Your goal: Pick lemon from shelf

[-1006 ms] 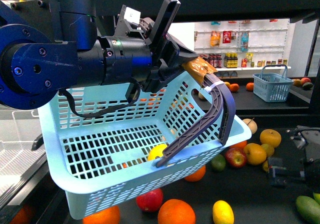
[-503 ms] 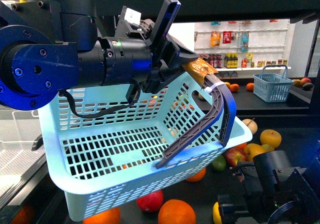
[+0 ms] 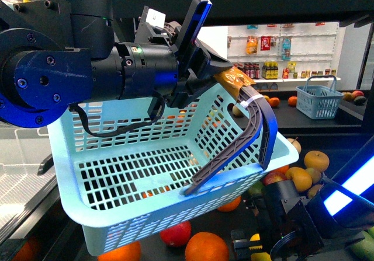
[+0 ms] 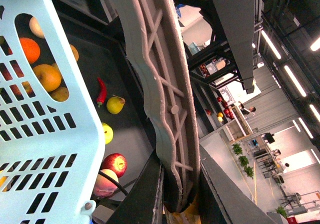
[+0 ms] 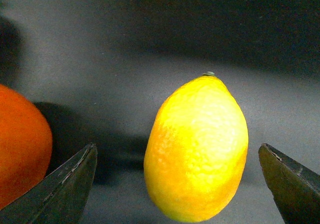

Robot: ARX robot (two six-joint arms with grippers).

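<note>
Reaching for the lemon (image 5: 196,149), which lies on the black shelf (image 5: 150,38) beside an orange (image 5: 20,144); the right gripper (image 5: 177,184) is spread apart, one finger on each side of it. The next move, I think, is to close gently. The left gripper (image 3: 201,68) is clamped on the basket handle (image 3: 257,126)
</note>
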